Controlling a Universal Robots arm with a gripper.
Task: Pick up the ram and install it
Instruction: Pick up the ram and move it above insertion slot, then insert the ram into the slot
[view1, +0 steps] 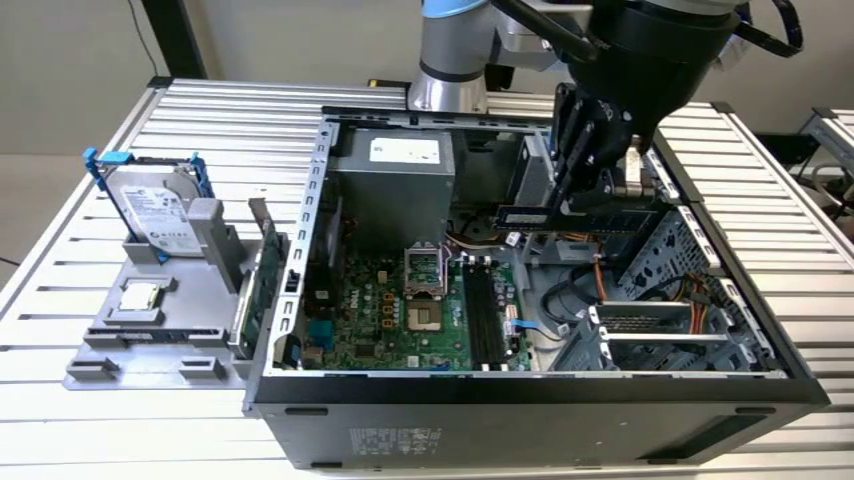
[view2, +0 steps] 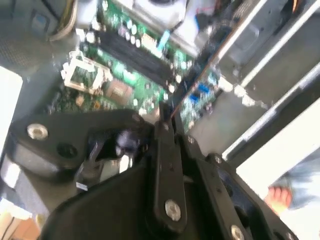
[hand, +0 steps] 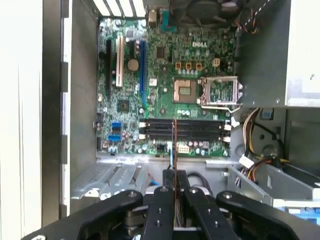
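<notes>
My gripper (view1: 597, 200) hangs over the open computer case (view1: 534, 385), shut on the ram (view1: 534, 215), a dark narrow stick held level above the case's inside. In both wrist views the ram (hand: 173, 145) (view2: 200, 75) shows edge-on as a thin line running out from between the black fingers (hand: 164, 192). The black memory slots (view1: 483, 320) (hand: 185, 129) (view2: 135, 55) lie on the green motherboard (view1: 374, 320) below, well apart from the stick, which crosses them at a right angle in the first wrist view.
The open processor socket (view1: 424, 270) sits beside the slots. A grey power supply (view1: 394, 175) and a drive cage (view1: 667, 300) flank the motherboard. At the exterior view's left a grey stand (view1: 147, 345) holds a hard drive (view1: 154, 215), a silver chip (view1: 140, 297) and a green card (view1: 267, 270).
</notes>
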